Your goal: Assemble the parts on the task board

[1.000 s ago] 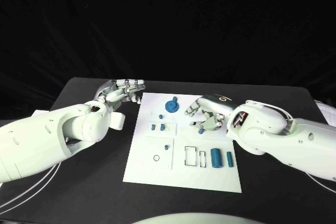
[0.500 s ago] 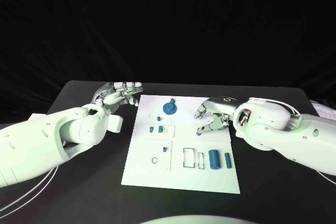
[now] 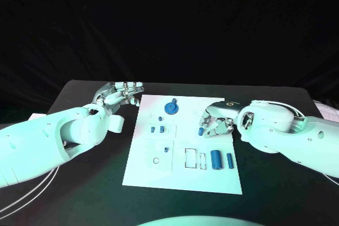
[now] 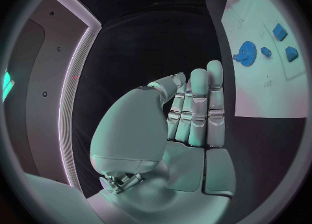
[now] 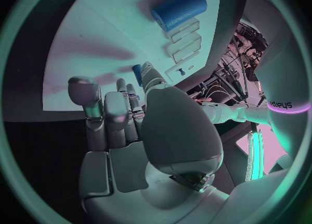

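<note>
Right hand reaching for a small blue part on the board; left hand idle at the board's far left corner.

From the left: my left hand [image 3: 121, 92] hangs off the task board [image 3: 145, 160], fingers straight and near together, holding nothing, parked clear I'd judge. On the board sit a blue gear [image 3: 172, 107], small blue blocks [image 3: 157, 129], then a thick blue cylinder [image 3: 216, 159] and a thinner one [image 3: 230, 160] by open slots. My right hand [image 3: 216, 119] curls over the board's right side, its fingers reaching for a small blue peg [image 3: 201, 131], probably for seating. Black table [image 3: 84, 187], dark backdrop.
</note>
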{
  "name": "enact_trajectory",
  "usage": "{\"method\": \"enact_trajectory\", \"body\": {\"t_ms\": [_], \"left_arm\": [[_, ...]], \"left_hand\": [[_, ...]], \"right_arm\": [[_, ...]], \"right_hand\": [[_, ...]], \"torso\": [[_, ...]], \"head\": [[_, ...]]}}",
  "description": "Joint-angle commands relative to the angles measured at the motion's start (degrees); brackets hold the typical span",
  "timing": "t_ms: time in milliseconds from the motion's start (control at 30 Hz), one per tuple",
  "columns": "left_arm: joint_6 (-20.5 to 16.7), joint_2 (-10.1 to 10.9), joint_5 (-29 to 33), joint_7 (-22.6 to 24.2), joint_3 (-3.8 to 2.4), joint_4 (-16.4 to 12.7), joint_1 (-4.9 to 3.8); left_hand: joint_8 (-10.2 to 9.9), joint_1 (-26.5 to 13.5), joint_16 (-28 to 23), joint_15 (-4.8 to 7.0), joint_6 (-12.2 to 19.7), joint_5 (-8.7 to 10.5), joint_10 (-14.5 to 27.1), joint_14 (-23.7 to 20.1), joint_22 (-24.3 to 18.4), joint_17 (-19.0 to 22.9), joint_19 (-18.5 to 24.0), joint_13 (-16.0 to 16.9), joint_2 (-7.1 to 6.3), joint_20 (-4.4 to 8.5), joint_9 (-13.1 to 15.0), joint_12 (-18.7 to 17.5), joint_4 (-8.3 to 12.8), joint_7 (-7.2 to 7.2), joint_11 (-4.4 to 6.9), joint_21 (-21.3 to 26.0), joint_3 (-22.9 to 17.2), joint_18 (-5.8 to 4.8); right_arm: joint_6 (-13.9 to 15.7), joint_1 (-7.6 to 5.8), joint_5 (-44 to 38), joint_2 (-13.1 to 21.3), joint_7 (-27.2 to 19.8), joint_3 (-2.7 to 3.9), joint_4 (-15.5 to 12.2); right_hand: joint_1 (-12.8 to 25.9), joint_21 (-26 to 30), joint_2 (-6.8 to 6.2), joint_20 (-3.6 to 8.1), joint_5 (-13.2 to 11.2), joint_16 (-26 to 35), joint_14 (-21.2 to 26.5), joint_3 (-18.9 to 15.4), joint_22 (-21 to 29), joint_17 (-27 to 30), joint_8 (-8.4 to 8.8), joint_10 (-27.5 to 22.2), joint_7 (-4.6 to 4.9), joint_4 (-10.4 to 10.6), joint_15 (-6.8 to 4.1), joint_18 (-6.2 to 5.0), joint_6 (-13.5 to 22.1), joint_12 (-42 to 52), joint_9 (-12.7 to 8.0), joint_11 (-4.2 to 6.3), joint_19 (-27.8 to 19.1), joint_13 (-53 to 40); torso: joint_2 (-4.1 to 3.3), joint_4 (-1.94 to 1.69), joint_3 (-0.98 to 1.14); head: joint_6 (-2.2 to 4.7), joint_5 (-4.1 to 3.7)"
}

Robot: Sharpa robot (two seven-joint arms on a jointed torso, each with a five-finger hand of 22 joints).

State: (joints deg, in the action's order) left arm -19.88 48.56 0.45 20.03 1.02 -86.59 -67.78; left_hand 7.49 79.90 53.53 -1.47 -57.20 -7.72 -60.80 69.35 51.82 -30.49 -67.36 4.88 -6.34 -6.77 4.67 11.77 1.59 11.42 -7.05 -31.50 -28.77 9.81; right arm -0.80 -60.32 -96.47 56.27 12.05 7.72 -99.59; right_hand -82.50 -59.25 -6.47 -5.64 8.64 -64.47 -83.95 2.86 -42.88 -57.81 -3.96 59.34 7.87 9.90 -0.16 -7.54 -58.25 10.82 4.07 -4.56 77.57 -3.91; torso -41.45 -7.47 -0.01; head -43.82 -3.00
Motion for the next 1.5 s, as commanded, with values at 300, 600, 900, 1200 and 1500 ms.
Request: {"method": "enact_trajectory", "body": {"t_ms": [300,600,900,1200,1500], "left_arm": [[0.76,-0.21,0.22,0.35,0.00,0.15,-0.01],[0.88,-0.25,0.22,0.22,0.01,0.18,0.00],[1.02,-0.19,0.22,0.10,0.01,0.25,0.00],[1.18,-0.18,0.22,-0.09,0.02,0.24,0.00],[1.42,-0.28,0.22,-0.32,0.02,0.32,0.00]], "left_hand": [[0.25,-0.68,0.37,-0.15,0.24,-0.10,0.36,-0.33,0.03,0.08,-0.22,-0.03,0.08,-0.26,-0.10,0.24,-0.04,-0.04,-0.03,0.09,0.38,0.59],[0.25,-0.68,0.37,-0.15,0.24,-0.10,0.36,-0.33,0.03,0.08,-0.22,-0.03,0.08,-0.26,-0.10,0.24,-0.04,-0.04,-0.03,0.09,0.38,0.59],[0.25,-0.68,0.37,-0.15,0.24,-0.10,0.36,-0.33,0.03,0.08,-0.22,-0.03,0.08,-0.26,-0.10,0.24,-0.04,-0.04,-0.03,0.09,0.38,0.59],[0.25,-0.68,0.37,-0.15,0.24,-0.10,0.36,-0.33,0.03,0.08,-0.22,-0.03,0.08,-0.26,-0.10,0.24,-0.04,-0.04,-0.03,0.09,0.38,0.59],[0.35,-0.75,0.41,-0.14,0.24,-0.14,0.40,-0.33,-0.01,0.14,-0.21,-0.03,0.18,-0.27,-0.11,0.40,-0.04,-0.09,0.01,0.15,0.39,0.61]], "right_arm": [[2.20,0.63,1.09,-0.31,-2.11,0.02,-0.33],[2.40,1.00,1.35,-0.91,-2.47,0.02,-0.07],[1.62,1.21,0.85,-1.15,-2.18,0.02,-0.01],[-0.07,1.30,-3.73,-1.52,-0.62,0.02,0.29],[4.27,1.34,-3.78,-1.68,-0.96,0.02,-0.51]], "right_hand": [[-2.04,-1.09,2.55,0.59,-0.08,-1.56,-1.53,2.07,-1.29,-1.10,-0.13,2.94,-0.01,-0.74,-0.60,-0.43,-2.08,0.08,0.02,0.10,0.92,0.18],[-2.83,-1.39,3.09,0.69,-0.77,-1.99,-1.56,3.47,-1.67,-1.37,0.07,4.16,0.00,-0.96,-0.67,-0.36,-2.51,-0.60,-0.07,0.19,1.10,0.23],[-5.22,-2.87,4.19,1.23,-2.50,-3.50,-1.82,7.42,-3.69,-2.84,-0.59,7.55,-0.48,-1.99,-1.29,-0.06,-5.16,-1.45,0.25,0.86,1.75,0.07],[-6.17,-3.94,3.98,1.77,-3.40,-4.47,-1.82,12.04,-5.10,-3.73,-0.94,10.33,-0.74,-3.72,-1.62,0.19,-7.23,-2.83,0.44,1.37,1.96,-0.05],[-6.48,-4.47,3.82,1.85,-4.32,-4.94,-1.79,16.46,-5.73,-4.13,-0.68,11.46,-0.42,-5.57,-1.59,0.27,-7.72,-4.16,0.40,1.24,1.93,-0.15]], "torso": [[0.02,-0.07,-0.07],[0.02,-0.12,-0.08],[0.04,-0.06,-0.09],[0.09,-0.05,-0.07],[0.14,-0.05,-0.08]], "head": [[-0.14,-0.22],[-0.20,-0.20],[-0.34,-0.11],[-0.45,-0.13],[-0.30,-0.23]]}}
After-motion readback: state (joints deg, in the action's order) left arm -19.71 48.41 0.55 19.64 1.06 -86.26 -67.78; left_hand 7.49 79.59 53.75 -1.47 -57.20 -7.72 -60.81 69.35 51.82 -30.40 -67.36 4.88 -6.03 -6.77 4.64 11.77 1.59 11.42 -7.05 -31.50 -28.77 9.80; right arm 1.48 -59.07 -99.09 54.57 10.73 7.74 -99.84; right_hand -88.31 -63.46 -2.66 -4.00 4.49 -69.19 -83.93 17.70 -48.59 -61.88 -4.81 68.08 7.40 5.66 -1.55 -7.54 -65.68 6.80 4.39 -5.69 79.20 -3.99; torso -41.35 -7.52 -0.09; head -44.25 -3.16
